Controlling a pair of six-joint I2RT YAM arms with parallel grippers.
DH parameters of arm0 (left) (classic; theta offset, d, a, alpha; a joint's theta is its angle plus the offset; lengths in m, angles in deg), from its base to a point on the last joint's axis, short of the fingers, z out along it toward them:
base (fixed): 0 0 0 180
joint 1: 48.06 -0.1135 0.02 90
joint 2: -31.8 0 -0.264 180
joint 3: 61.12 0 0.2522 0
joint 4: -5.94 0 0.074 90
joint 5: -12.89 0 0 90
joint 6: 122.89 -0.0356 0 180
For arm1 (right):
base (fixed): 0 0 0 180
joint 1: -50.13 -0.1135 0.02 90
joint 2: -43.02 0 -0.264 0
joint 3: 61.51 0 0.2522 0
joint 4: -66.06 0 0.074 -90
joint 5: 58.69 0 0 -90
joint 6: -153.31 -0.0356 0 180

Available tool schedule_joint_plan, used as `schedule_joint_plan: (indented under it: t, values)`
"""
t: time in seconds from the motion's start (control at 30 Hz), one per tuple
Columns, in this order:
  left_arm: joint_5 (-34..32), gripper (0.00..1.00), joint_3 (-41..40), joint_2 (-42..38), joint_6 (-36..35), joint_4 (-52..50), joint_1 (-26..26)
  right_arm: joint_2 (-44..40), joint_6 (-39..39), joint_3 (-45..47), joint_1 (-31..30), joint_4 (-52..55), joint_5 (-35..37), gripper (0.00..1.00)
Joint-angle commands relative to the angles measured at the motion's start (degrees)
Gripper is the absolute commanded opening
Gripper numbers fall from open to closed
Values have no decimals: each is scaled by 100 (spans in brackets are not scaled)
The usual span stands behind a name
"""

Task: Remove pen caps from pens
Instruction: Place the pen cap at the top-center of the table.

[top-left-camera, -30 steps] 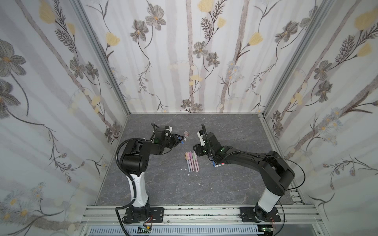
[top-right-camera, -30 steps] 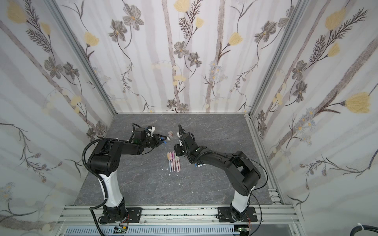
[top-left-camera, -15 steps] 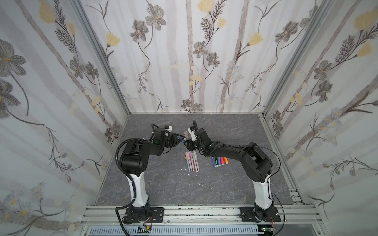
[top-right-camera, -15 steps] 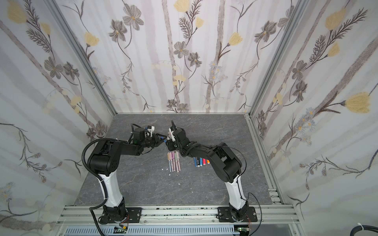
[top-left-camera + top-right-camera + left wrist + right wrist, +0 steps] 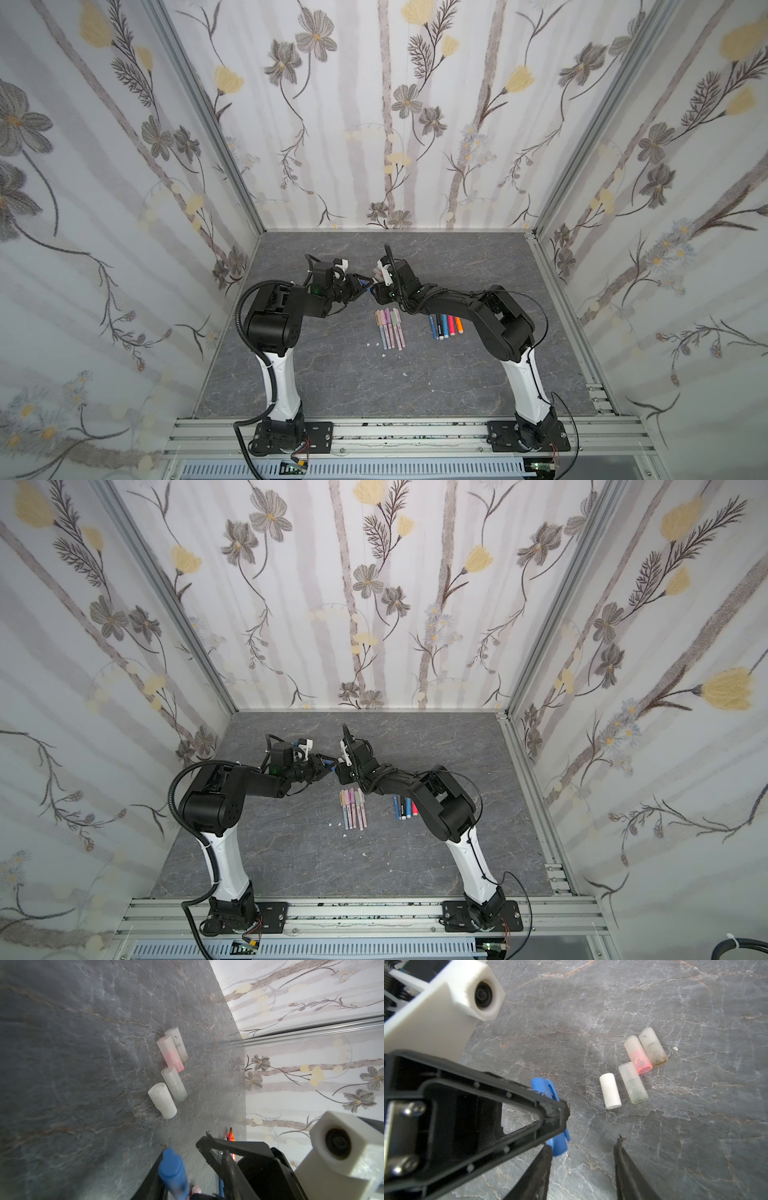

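The left claw (image 5: 360, 286) is pinching a loose blue cap (image 5: 172, 1168) between its fingers; the blue cap (image 5: 543, 1089), which has a clip, is off its pen and juts out past that claw's tips; in the right wrist view one left-claw finger crosses over the middle of the cap; the right claw (image 5: 583, 1146) is spread, its two fingers (image 5: 623, 1167) well apart with only bare table (image 5: 695, 1147) between them, gripping nothing; the two claws meet almost tip to tip just above the table, and the end of the blue cap sits just beside the tip of one right-claw finger, though I cannot tell whether they touch; out beyond the tips of both claws, on the side toward the back wall, four loose caps (image 5: 633, 1082) lie huddled on the table; a plain white one (image 5: 162, 1100) is nearest the claws, a clear one just beside it, and farther out a clear one tinted red (image 5: 170, 1053) and a greyish one (image 5: 176, 1046) lie touching side by side; behind the claws, toward the arm bases, a row of pastel pens (image 5: 388, 328) lies side by side, just below the meeting tips; a second row of darker pens (image 5: 445, 326), from dark blue to orange, lies near it, beside the forearm that carries the right claw
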Motion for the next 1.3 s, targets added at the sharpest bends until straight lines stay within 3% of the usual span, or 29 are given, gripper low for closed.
schedule_joint_plan:
  t: [0.0,0.77,1.27]
  values:
    - [103,40,7,65,117,344,-3,100,78,-156,2,89,129,48]
    - [81,40,146,462,343,617,-69,350,98,-305,-97,244,53,48]
    - [137,40,-5,418,432,778,-64,594,21,-786,-98,733,605,48]
